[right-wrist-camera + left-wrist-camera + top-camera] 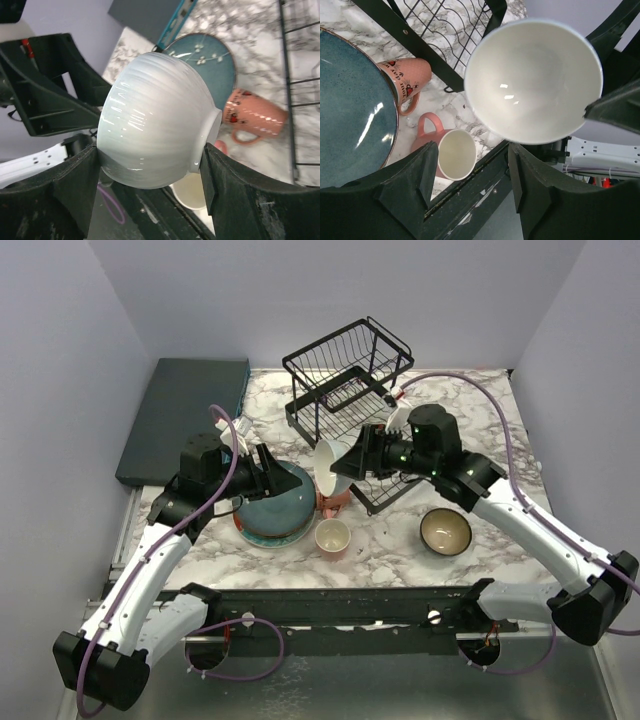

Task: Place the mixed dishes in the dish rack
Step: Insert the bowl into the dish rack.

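My right gripper (348, 462) is shut on the white bowl (328, 466), held tilted in the air in front of the black wire dish rack (350, 380). In the right wrist view the fingers clamp the bowl (155, 120) at rim and foot. My left gripper (272, 478) is open and empty, over the stack of plates topped by a dark teal plate (275, 508). The left wrist view shows the bowl's inside (532, 80), the teal plate (350, 110) and two pink mugs (405, 80) (452, 152). A dark cream-lined bowl (445, 531) sits at the right.
One pink mug (332, 537) stands upright by the plates; another (334, 502) lies on its side below the held bowl. A dark teal slab (185, 415) lies at the back left. The rack's lower wire base (385, 492) reaches under my right wrist.
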`<state>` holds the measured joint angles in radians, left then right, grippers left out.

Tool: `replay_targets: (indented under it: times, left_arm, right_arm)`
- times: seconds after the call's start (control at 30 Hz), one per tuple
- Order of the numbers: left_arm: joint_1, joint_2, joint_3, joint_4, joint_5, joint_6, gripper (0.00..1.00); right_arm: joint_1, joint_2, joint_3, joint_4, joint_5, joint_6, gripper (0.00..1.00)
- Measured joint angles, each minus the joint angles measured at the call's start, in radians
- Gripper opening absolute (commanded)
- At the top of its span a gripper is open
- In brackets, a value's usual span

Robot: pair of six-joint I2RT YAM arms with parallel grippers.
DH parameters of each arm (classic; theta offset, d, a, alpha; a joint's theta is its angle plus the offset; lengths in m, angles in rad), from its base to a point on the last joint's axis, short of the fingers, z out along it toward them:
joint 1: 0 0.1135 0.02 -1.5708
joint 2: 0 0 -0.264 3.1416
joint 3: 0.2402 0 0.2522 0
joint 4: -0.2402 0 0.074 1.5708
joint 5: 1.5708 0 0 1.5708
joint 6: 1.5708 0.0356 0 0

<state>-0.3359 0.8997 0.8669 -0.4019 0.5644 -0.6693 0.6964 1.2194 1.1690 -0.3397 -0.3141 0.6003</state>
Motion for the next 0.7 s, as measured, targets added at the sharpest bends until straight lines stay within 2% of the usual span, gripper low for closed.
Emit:
replay_targets:
  times: [0.37,0.7]
  left_arm:
    - [0.000,0.000,-0.006,-0.039,-0.002,0.077,0.63]
    - [0.000,0.014,-0.040,-0.053,0.022,0.130,0.58]
  right_arm:
    - [-0.097,-0.024,0.157,-0.283,0.189,-0.204,0.40]
    - [-0.259,0.021,0.221,-0.414,0.273,-0.341,0.36]
